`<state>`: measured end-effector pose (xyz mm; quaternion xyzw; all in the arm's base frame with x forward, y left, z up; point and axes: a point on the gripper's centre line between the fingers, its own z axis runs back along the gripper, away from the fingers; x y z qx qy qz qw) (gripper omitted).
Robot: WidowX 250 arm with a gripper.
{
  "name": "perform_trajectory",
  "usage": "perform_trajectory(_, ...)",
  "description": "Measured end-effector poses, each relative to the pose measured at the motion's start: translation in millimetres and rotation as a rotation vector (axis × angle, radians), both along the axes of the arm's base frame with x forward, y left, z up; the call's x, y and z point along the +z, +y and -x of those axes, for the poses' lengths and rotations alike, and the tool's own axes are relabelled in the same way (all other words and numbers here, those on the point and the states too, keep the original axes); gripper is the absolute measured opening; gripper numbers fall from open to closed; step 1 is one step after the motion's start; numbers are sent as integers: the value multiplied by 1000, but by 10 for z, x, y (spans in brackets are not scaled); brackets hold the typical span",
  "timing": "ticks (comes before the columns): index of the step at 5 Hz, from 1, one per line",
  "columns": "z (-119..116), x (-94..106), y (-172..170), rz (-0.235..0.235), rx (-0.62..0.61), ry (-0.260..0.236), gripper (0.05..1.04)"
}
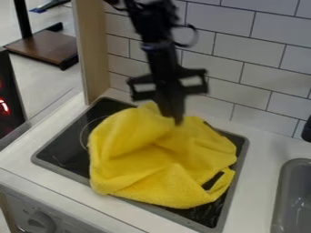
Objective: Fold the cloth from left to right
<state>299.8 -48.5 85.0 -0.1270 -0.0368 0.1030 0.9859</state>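
Note:
The black gripper point(173, 116) hangs down from the top of the view, over the back edge of the yellow cloth point(164, 159). Its lower end overlaps the cloth in the view; whether it touches or holds any of it is unclear. Crumpled folds cover the cloth, which lies across most of the black stovetop point(67, 145). Its back part is bunched up beside the gripper, and a loop of its edge lies at the lower right with dark stovetop visible inside.
A white tiled wall point(231, 59) rises behind the stove, with a wooden panel point(94, 50) at the left. The grey sink point(294, 195) is at the right edge. A stove knob point(41, 222) sits on the front at the lower left.

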Motion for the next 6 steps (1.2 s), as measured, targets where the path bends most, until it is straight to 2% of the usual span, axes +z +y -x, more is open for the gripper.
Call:
perform_trajectory(1,122,-165,-178,-56,-72,-4,48)
perform_trajectory(2,250,-409,-296,-103,-141,25,48)
perform_trajectory(3,325,-568,-253,-137,-149,43,71)
perform_trajectory(4,359,-631,-255,-165,-163,55,224)
perform_trajectory(5,377,-616,-278,-144,-150,66,443)
perform_trajectory(6,378,-565,-254,-131,-129,67,711)
